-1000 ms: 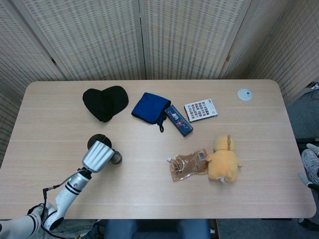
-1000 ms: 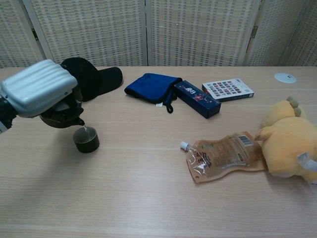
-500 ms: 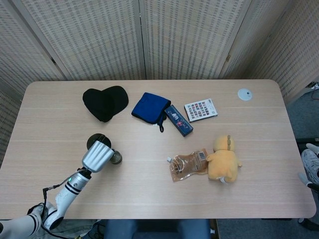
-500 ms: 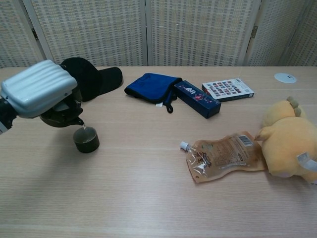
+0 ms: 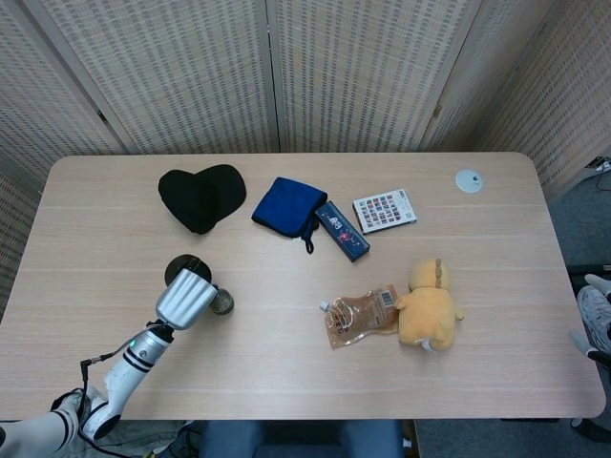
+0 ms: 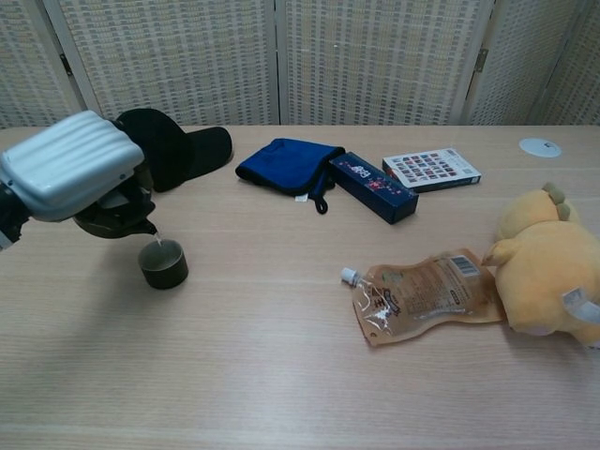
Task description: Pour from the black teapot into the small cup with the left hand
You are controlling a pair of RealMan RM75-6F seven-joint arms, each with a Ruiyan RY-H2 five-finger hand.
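I see the pale wood tabletop (image 5: 286, 324) filling my head view, with woven-panel screens (image 5: 191, 76) standing behind its far edge at 12 o'clock. On it: a black cap (image 5: 201, 197) at 10 o'clock, a blue cloth (image 5: 287, 207) beside a dark blue box (image 5: 342, 230), a yellow plush toy (image 5: 428, 305) at 4 o'clock touching a brown spouted pouch (image 5: 361, 316), a patterned card (image 5: 385, 209) and a small white disc (image 5: 468, 180) at 2 o'clock.

My left robot hand (image 6: 70, 165) grips the black teapot (image 6: 116, 217) at 8 o'clock, tilted with its spout just above the small cup (image 6: 163, 263); the silver back hides the fingers. I cannot find my right robot hand in either view.

Against half a second ago, the teapot and hand sit slightly higher in the chest view; the cup has not moved.
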